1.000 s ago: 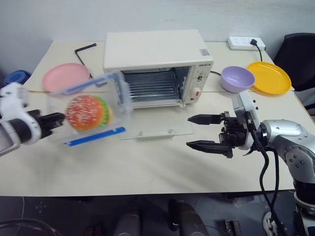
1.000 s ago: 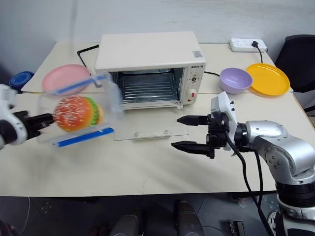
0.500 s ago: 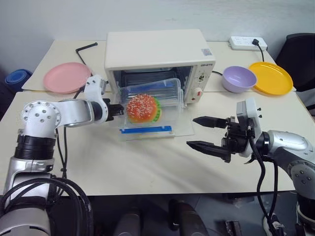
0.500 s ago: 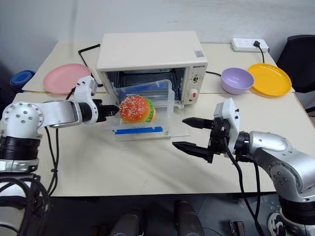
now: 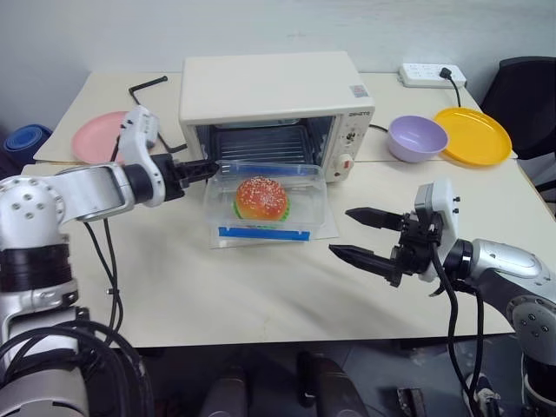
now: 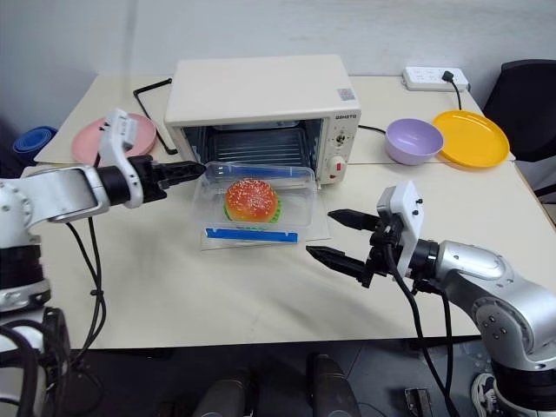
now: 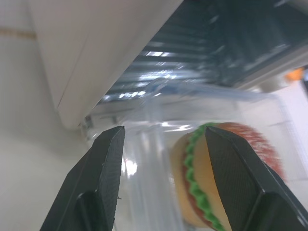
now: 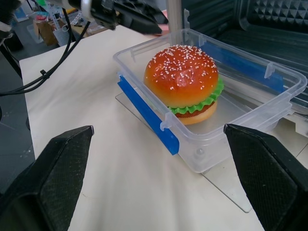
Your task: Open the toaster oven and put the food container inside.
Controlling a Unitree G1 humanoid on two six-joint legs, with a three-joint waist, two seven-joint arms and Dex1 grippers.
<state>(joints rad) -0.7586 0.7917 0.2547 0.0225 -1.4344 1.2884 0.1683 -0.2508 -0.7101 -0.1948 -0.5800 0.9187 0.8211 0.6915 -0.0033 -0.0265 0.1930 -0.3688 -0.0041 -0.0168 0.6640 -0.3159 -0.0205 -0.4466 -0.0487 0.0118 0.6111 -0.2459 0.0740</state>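
Note:
The cream-white toaster oven (image 5: 269,91) stands at the back of the table, its glass door (image 5: 328,228) dropped flat onto the tabletop. The food container (image 5: 265,204), a clear box with a blue clip and a sesame-bun burger inside, lies flat on that door just in front of the oven mouth. My left gripper (image 5: 207,167) is open at the container's far left corner, and the left wrist view shows the box's rim (image 7: 154,144) between the spread fingers. My right gripper (image 5: 352,234) hovers open and empty to the right of the container, pointing at it.
A pink plate (image 5: 97,135) and a black hex key (image 5: 148,85) lie left of the oven. A purple bowl (image 5: 417,137), a yellow plate (image 5: 473,135) and a power strip (image 5: 430,76) are at the right. Bare tabletop stretches in front of the door.
My left arm carried the upright container from the left onto the oven door, laid it flat and opened its fingers. The right gripper stayed put.

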